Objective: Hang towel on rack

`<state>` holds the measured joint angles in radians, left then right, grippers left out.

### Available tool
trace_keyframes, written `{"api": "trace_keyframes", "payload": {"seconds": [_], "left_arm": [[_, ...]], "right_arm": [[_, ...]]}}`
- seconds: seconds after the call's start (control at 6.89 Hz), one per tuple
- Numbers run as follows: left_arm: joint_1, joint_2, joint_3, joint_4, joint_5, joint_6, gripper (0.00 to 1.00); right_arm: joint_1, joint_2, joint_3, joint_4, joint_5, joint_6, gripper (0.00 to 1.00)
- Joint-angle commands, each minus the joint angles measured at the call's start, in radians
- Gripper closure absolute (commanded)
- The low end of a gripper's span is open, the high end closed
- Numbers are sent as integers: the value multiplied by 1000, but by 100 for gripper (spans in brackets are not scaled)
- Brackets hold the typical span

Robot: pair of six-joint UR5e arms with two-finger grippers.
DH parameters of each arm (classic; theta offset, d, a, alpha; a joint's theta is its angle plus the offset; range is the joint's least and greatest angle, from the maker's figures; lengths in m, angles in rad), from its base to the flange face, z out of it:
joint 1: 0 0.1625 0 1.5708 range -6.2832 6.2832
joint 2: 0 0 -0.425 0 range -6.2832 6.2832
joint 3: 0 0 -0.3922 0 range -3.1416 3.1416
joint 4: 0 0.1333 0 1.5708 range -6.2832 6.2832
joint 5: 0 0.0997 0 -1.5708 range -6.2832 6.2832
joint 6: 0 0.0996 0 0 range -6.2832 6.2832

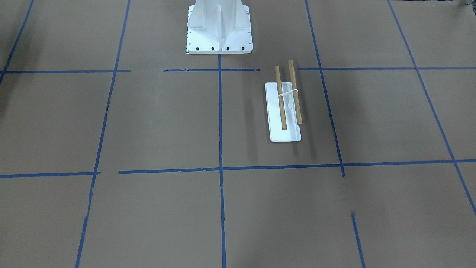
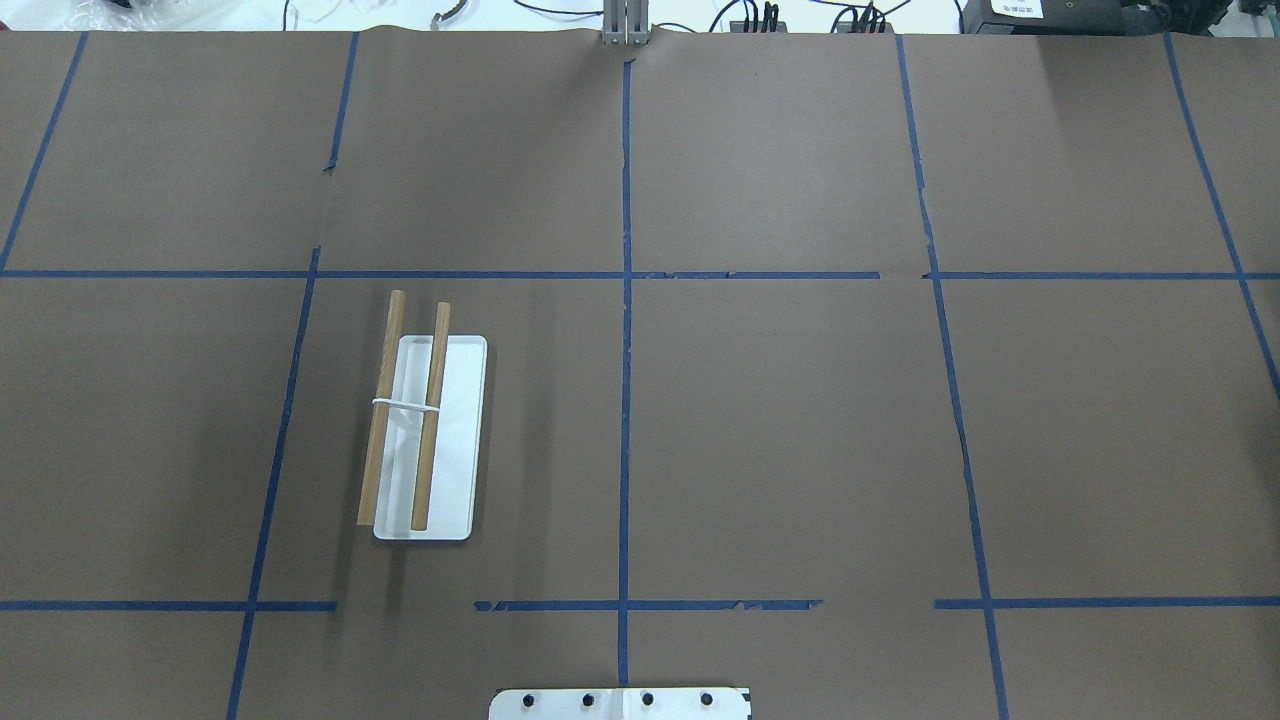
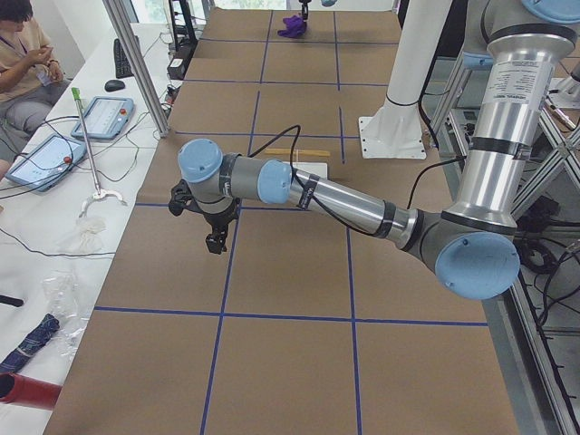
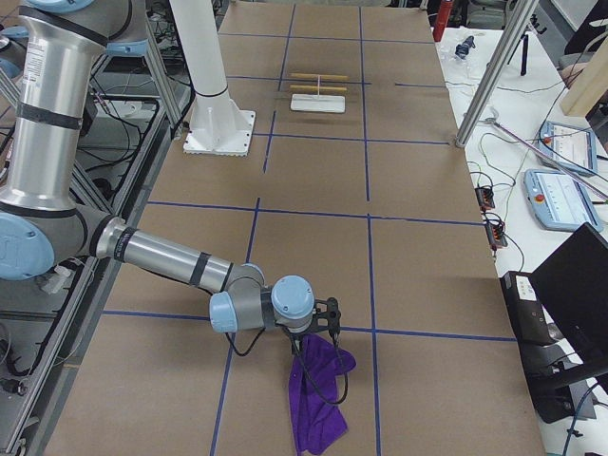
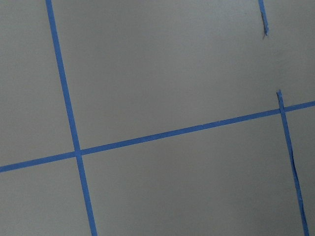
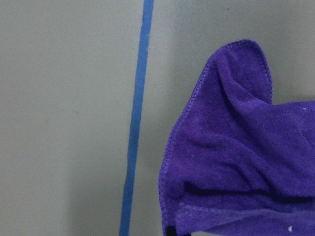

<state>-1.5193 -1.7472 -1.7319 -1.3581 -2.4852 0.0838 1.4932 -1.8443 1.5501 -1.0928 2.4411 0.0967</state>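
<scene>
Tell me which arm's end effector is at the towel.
The right arm's end effector, near in the right-side view: the purple towel hangs from it. The left end effector hangs over bare paper.

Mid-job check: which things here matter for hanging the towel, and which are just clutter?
Job: purple towel, at the table's right end; wooden-dowel rack, no cloth on it.
Clutter: control pendants, grabber stick, laptop, crumpled plastic, all beside the table.
</scene>
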Motion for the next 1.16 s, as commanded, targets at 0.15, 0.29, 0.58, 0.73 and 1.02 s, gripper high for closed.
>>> {"api": "trace_keyframes", "payload": {"seconds": [0.15,0.29,0.58,0.73,1.02], "left_arm": [[-1,0,-18,-1,-1,-4,0],[1,-3,-20,-3,-1,-3,0],[66,-15,-90,-94,-29,-294,0],[133,-15,-136,-175,-29,-510,0],[247,-69,-138,-414,-29,-964,0]], "right_arm": [[84,-17,580,-494,95,117,100],[64,46,660,-537,146,305,100],[-86,326,683,-536,207,781,100],[-205,484,677,-536,178,1013,100],[-492,757,647,-536,-65,1402,100]]}}
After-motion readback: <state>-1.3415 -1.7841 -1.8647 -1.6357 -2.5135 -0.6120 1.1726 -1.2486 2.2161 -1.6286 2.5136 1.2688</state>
